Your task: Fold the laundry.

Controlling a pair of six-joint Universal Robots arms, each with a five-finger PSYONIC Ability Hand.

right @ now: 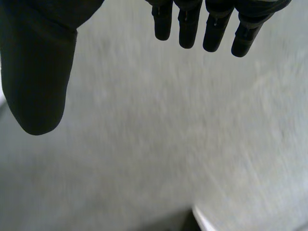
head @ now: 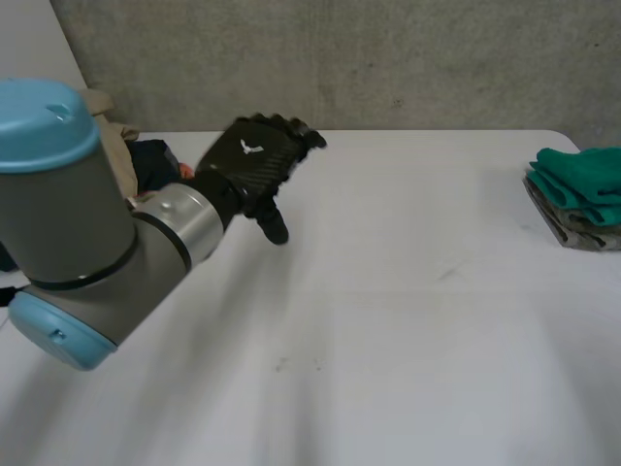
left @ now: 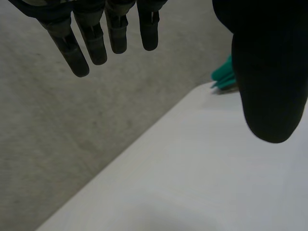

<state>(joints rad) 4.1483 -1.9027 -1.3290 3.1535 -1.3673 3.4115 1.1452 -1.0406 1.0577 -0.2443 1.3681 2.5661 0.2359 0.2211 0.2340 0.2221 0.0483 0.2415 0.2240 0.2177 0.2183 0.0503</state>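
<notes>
My left hand (head: 257, 160) hovers over the white table (head: 388, 320) at its far left, fingers straight and thumb pointing down, holding nothing. In the left wrist view its fingers (left: 96, 38) are spread and empty, and a green folded cloth (left: 222, 78) lies beyond them at the table's far end. That green cloth (head: 587, 180) tops a folded stack on a grey cloth (head: 572, 228) at the right edge. My right hand (right: 38, 72) is open, fingers straight and thumb apart, facing the grey wall with nothing in it.
A heap of unfolded laundry, beige and dark blue (head: 146, 163), lies at the far left behind my left arm (head: 87, 243). A grey concrete wall (head: 388, 58) runs behind the table. A bit of table edge (right: 207, 219) shows below my right hand.
</notes>
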